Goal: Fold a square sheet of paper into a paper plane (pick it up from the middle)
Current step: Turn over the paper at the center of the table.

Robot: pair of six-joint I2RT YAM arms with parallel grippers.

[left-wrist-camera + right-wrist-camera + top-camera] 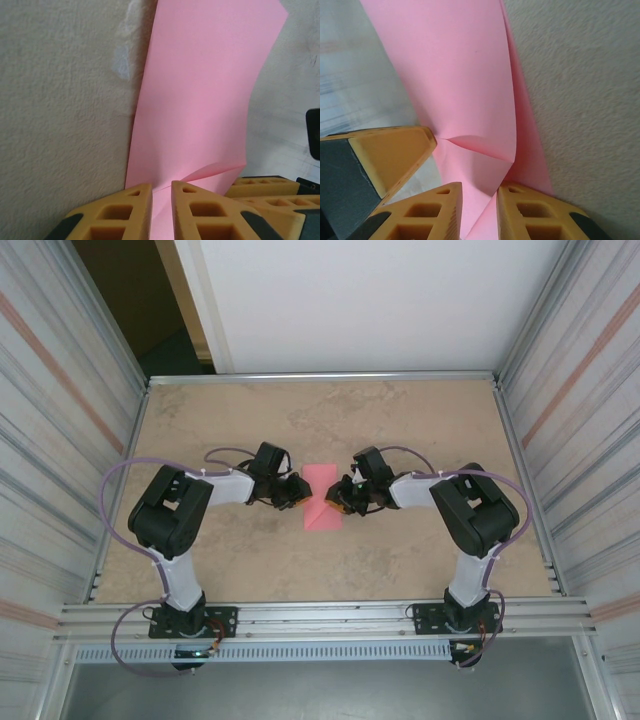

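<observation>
The left gripper (298,492) and right gripper (341,498) are each part open at opposite edges of the paper (322,502), open table (400,430) surrounding; wrist views are showing a lifted crease.

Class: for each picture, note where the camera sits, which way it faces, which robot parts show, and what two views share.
Top external: above and behind the bases, looking down on the table; both arms show, left pincer and right pincer meeting at the sheet of paper.
Left wrist: on that wrist, looking along its parted fingers at the sheet.
Right wrist: on that wrist, looking along its parted fingers at the sheet.
Shared: both wrist views see the same sheet from opposite sides.
</observation>
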